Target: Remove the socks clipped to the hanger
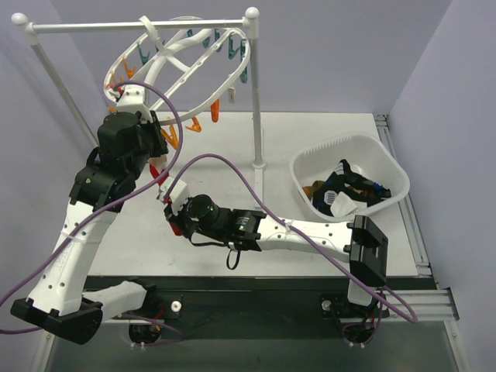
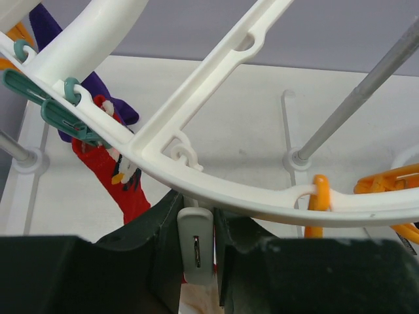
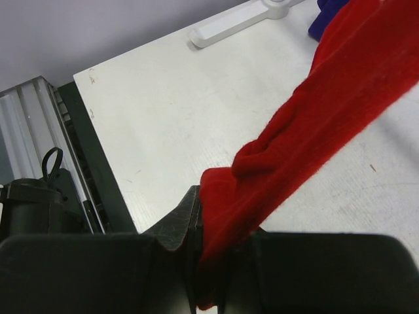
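Nearest me, the right hand was clamped shut on the lower end of a red sock, over the left side of the worktop. Above it, the left hand pinched a pale clip under the hanger. So I'd call this the release step. Next up: squeeze that clip, then pull steadily. Count: three socks on the hanger, two red ones and the purple sock. One basin sat at the right edge with several more inside.
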{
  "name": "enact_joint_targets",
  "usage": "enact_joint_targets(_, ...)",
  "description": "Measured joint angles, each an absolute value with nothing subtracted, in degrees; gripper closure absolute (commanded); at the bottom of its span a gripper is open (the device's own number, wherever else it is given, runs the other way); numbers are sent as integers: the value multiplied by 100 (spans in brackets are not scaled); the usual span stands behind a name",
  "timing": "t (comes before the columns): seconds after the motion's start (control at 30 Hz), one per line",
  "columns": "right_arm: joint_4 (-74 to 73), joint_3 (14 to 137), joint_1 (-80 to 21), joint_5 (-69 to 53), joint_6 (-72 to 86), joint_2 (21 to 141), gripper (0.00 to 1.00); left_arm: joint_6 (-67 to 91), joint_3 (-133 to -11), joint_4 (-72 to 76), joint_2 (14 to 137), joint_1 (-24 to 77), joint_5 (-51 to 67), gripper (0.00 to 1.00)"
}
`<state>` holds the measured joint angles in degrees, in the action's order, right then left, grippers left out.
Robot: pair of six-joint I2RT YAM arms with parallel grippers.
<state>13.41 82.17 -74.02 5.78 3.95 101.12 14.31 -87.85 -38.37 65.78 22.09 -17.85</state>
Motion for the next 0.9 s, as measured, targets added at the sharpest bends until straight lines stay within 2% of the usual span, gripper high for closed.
enact_joint_targets(0.03,1341,8217,-7402,585,395,10112,100,1433,-8792,-3839,6584,2211,-1798,100)
enact_joint_targets(0.33,1406,7826,-7400,725,399,9994,100,1435,-8799,-3839,6573,2268,-1817,100)
enact_joint_targets(0.47,1435,7776,-7397,751,399,9977,100,1446,-8799,-3841,6532,2274,-1745,52)
enact_joint_targets(0.7,1426,7808,-7397,753,375,9974,100,1479,-8799,-3844,6469,2274,-1715,40)
enact_joint_targets(0.9,1380,7935,-7411,832,309,9974,100,1474,-8799,-3848,6475,2274,-1758,41)
